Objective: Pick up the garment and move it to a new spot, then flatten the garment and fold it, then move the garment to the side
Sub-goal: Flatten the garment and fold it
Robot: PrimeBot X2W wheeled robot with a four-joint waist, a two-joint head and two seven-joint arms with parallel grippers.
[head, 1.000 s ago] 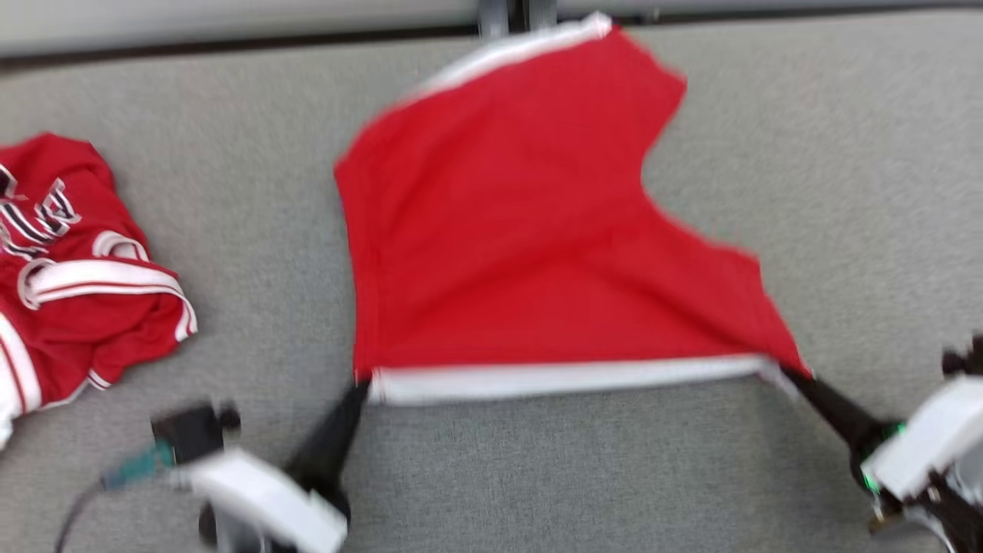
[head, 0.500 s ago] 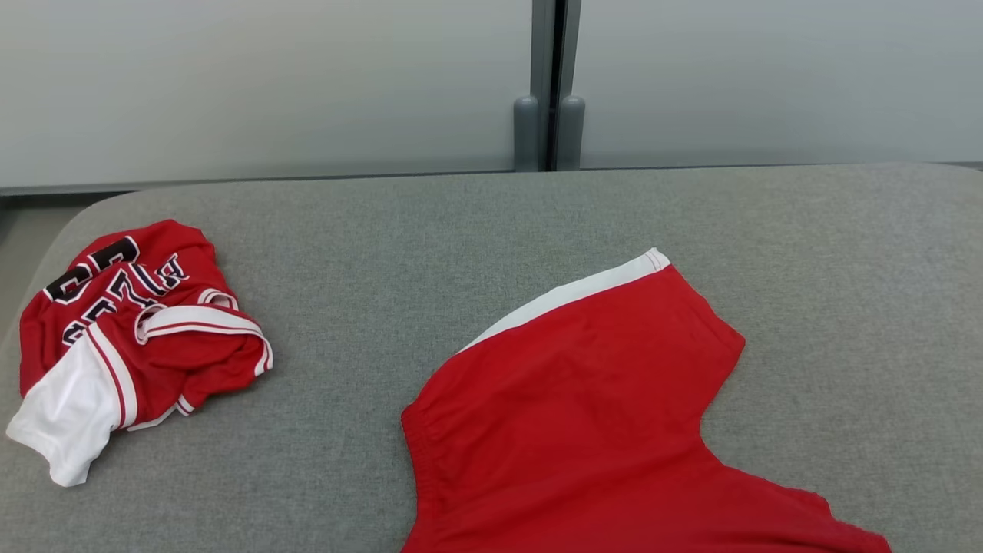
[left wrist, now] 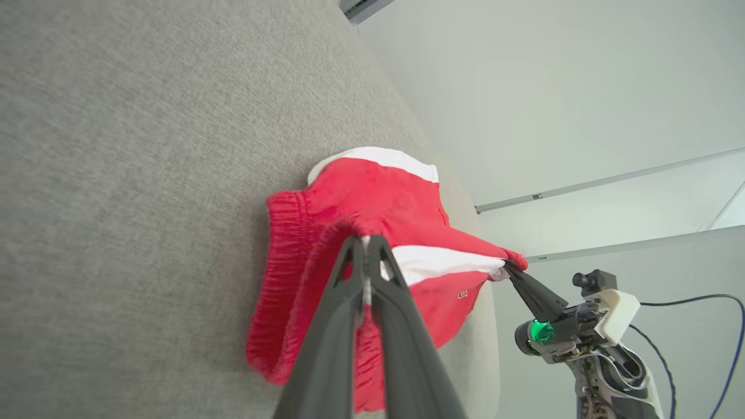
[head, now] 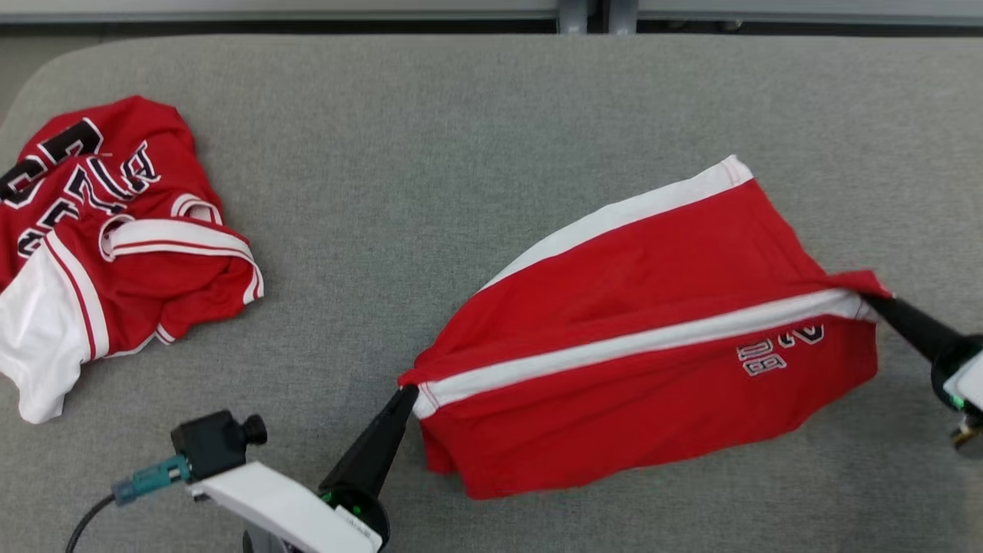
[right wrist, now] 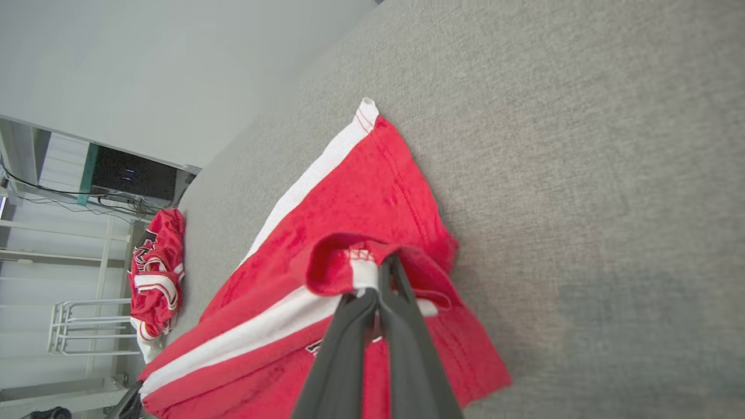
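Head view — red shorts (head: 653, 269) carry upside-down lettering (head: 779, 347) — partly hidden, unreadable.

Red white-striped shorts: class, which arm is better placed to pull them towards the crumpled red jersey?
Likely left: the left gripper grips the red shorts nearer the crumpled red jersey; the right gripper holds their far corner.

The crumpled jersey (head: 115, 230) runs off the left edge of the head view, so its lettering is only partly seen. The right gripper (head: 872, 301) is cut by the right edge partway along its body, the left gripper (head: 407, 398) by the bottom edge. The print on the shorts (head: 653, 384) is partly hidden and too small to read.
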